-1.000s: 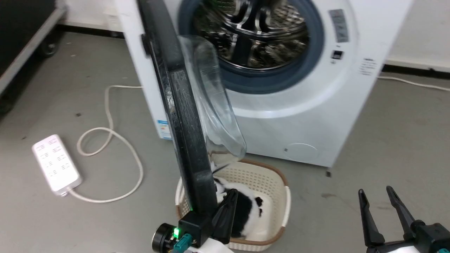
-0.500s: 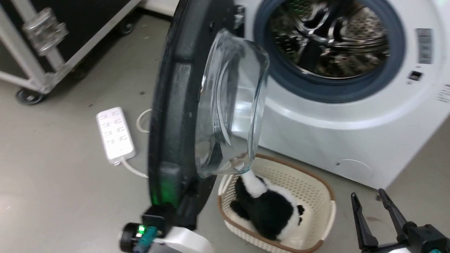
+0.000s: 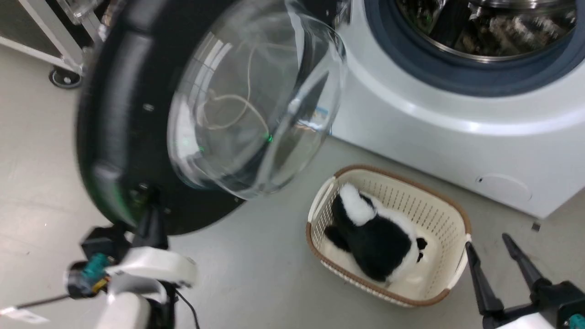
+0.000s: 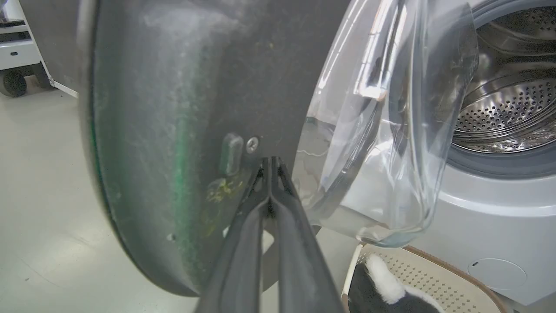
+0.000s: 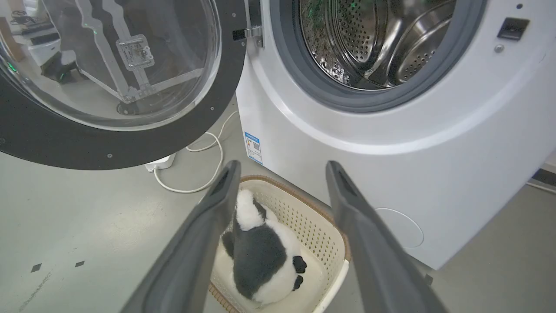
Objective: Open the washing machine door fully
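**Door stands wide of the opening; the task looks nearly complete.**
In the head view the washing machine door [image 3: 201,119] sits at 10 o'clock, well apart from the steel drum [image 3: 480,27] at 1 o'clock. The left gripper [image 3: 150,214], at 8 o'clock, has its fingers pressed together on nothing, tips against the door's inner face. The right gripper [image 3: 488,242], at 4 o'clock, is spread and empty. Only a last swing to the hinge's limit may be left.

washing machine door [image 3: 114,114] black | basket [image 3: 439,218] cream | plush toy [image 3: 379,242] black-white
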### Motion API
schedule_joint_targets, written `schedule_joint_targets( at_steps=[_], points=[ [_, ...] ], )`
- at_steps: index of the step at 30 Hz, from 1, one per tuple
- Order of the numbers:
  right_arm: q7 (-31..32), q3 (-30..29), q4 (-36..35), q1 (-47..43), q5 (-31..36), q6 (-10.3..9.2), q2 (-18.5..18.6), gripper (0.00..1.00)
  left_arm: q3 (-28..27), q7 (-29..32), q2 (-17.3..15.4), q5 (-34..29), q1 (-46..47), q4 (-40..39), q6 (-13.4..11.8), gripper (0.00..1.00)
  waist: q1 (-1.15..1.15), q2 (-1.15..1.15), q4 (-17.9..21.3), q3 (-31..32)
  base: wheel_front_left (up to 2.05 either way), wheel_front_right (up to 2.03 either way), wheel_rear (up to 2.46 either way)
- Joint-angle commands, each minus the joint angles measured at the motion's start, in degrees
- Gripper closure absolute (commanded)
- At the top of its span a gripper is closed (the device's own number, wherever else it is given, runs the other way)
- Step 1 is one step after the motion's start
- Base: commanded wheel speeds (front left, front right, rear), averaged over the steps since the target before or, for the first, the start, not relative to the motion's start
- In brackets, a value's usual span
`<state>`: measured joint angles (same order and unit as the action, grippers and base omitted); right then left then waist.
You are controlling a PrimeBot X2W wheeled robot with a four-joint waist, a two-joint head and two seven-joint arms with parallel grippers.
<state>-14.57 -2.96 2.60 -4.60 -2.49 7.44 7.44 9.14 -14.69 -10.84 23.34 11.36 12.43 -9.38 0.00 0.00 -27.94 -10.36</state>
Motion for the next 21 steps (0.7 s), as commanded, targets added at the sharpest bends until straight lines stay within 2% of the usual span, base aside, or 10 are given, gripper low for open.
schedule_joint_targets(
  at_steps=[1, 9, 10, 16, 21],
  points=[
    [0.3, 0.1, -0.8, 1.2, 0.1, 0.05, 1.0, 0.00, -1.3, -0.3, -1.1, 0.7, 2.0, 1.0, 0.3, 1.00, 0.00, 0.00, 0.4, -2.6, 0.00, 0.00, 0.00],
    [1.8, -0.5, -3.2, 2.2, -0.3, 0.05, 3.3, 0.00, -7.1, 0.4, -6.6, 4.6, 9.4, 9.1, 2.4, 1.00, 0.00, 0.00, 2.3, -7.2, 0.00, 0.00, 0.00],
    [2.1, -0.8, -3.8, 2.5, -0.4, 0.05, 3.7, 0.00, -8.2, 0.4, -8.0, 5.3, 11.6, 12.4, 2.9, 1.00, 0.00, 0.00, 3.0, -8.3, 0.00, 0.00, 0.00],
    [2.3, -0.9, -4.3, 2.7, -0.4, 0.05, 3.7, 0.00, -11.7, -0.1, -9.5, 6.5, 14.0, 17.0, 3.2, 1.00, 0.00, 0.00, 4.0, -9.1, 0.00, 0.00, 0.00],
    [2.1, -1.2, -3.8, 2.8, -0.5, 0.05, 3.4, 0.00, -12.3, -0.3, -9.0, 5.1, 14.2, 17.9, 4.0, 1.00, 0.00, 0.00, 4.2, -8.5, 0.00, 0.00, 0.00]
  ],
)
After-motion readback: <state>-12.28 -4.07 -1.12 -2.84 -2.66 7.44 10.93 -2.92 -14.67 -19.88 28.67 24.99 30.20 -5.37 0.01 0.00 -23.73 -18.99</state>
